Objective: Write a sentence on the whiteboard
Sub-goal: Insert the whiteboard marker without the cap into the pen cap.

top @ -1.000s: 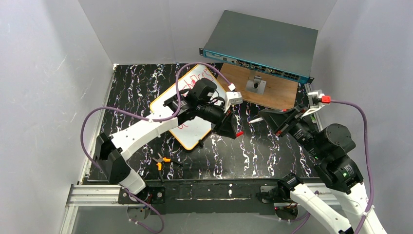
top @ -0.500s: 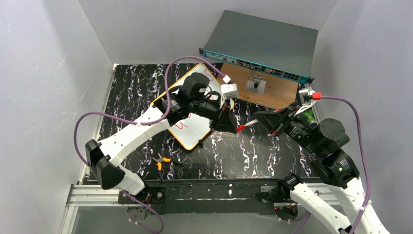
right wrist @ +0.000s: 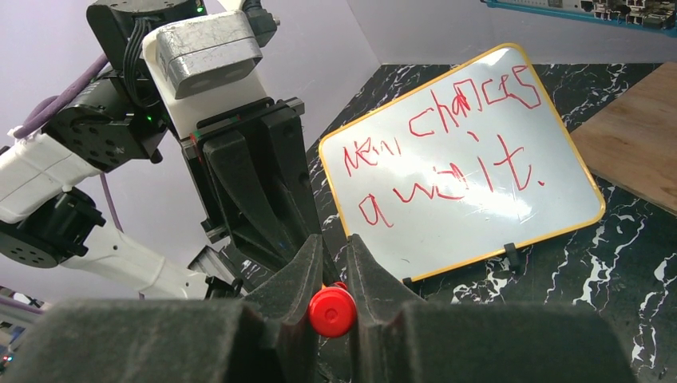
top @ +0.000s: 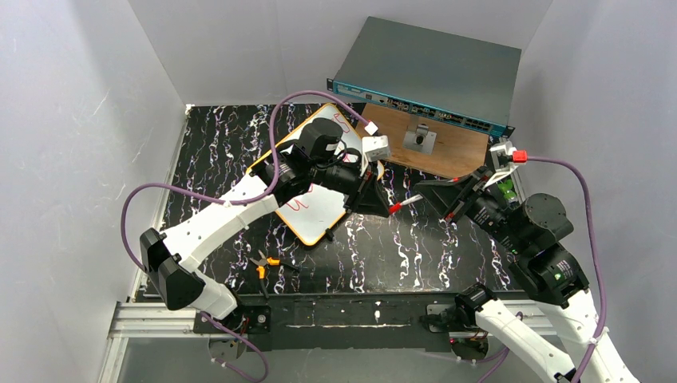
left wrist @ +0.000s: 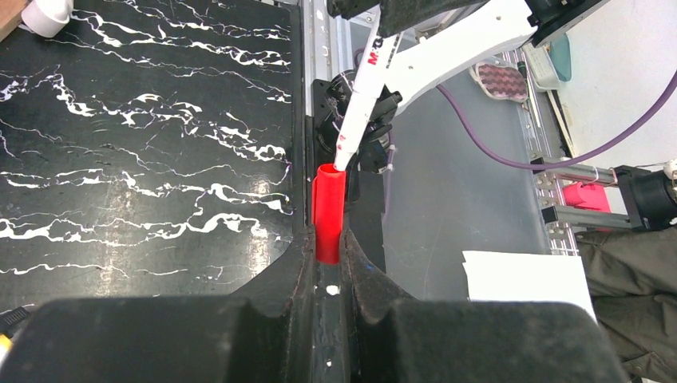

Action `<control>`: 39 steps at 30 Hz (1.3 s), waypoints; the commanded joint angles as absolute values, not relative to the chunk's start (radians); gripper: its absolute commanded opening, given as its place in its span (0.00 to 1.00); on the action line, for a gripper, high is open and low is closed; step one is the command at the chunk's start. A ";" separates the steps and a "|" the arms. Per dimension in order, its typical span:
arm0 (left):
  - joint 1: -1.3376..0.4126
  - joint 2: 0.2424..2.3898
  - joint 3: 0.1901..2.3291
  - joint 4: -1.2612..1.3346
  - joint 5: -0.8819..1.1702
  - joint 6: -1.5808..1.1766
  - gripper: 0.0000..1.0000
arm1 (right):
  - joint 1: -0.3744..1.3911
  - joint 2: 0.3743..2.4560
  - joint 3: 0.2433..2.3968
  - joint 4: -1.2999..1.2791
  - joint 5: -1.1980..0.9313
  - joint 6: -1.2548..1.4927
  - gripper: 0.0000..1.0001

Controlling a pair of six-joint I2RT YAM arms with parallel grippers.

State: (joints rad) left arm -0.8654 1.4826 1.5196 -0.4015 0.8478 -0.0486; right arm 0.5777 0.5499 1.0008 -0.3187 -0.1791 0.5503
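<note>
The whiteboard, white with an orange rim, stands on the black marbled table, partly hidden by my left arm in the top view. The sentence is in red marker, two lines reading "new chances / await". My left gripper is shut on a red marker cap, its open mouth facing away. My right gripper is shut on the white marker, whose red rear end shows between the fingers. The marker's tip sits at the cap's mouth. The two grippers meet right of the board.
A grey network switch leans at the back over a brown wooden board that carries a small metal part. Orange-handled pliers lie near the front left. White walls close in both sides.
Over the last second both grippers came together, so the marker tip now meets the cap. The left arm's elbow swung left. Nothing has moved in the last half second.
</note>
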 commanded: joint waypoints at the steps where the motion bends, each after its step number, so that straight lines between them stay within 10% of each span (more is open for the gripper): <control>1: -0.864 1.444 1.528 -0.360 0.857 -0.056 0.00 | 0.581 0.561 1.037 -0.264 -0.212 0.563 0.01; 39: -0.869 1.384 1.469 -0.190 0.820 -0.126 0.00 | 0.581 0.525 0.976 -0.273 -0.248 0.605 0.01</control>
State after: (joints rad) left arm -0.8722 1.4151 1.4464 -0.2314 0.8425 -0.1211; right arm 0.5724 0.4984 0.9852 -0.3103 -0.1913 0.5816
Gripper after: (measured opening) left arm 0.090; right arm 0.203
